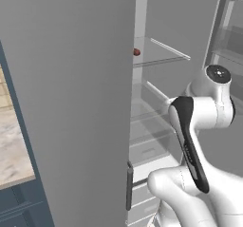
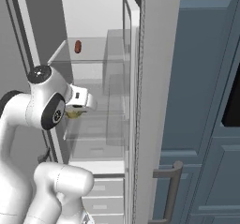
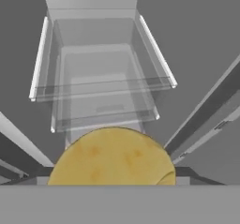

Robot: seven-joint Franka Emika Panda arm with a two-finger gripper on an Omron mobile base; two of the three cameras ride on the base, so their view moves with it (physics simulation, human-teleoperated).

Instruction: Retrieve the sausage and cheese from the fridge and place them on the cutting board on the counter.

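The fridge stands with its right door open, showing white walls and glass shelves. On an upper shelf lies the sausage, small and reddish-brown; its end peeks past the door edge in the left base view. My gripper is in front of the shelves and is shut on the cheese. In the hand view the yellow, pitted cheese sits right at the bottom and hides the fingertips. A strip of the counter shows at far left. The cutting board is out of view.
The closed left fridge door with its dark handle blocks much of the left side. The open right door stands edge-on beside blue-grey cabinets. Glass shelves stack below the hand.
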